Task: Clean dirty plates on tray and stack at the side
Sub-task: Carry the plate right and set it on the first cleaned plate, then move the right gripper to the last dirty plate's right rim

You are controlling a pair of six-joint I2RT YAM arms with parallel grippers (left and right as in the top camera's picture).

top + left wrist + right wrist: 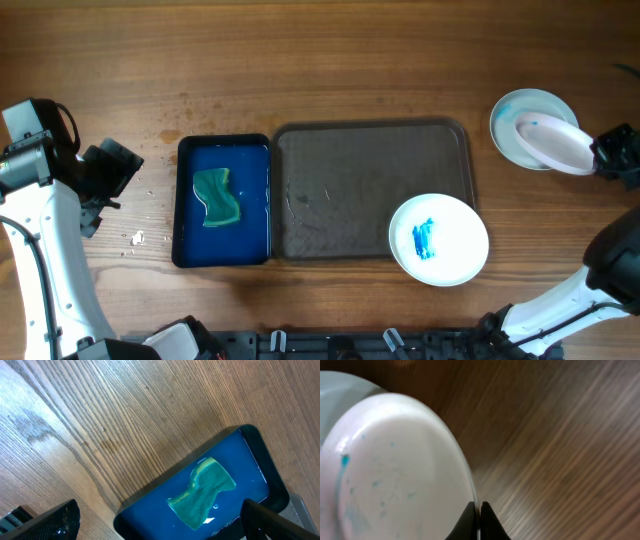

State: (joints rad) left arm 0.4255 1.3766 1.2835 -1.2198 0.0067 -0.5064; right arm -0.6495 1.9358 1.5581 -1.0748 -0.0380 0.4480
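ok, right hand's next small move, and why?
Probably lower the held plate flat onto the plate beneath, then open. The right hand pinches its rim, tilted, above it; a smeared plate waits on the tray.

Sponge (217, 196) laid in small tray (184, 215), left of large tray (350, 180). One plate (438, 240) set on its near-right corner; lower plate (512, 112) overlapped by tilted plate (553, 145), further right.
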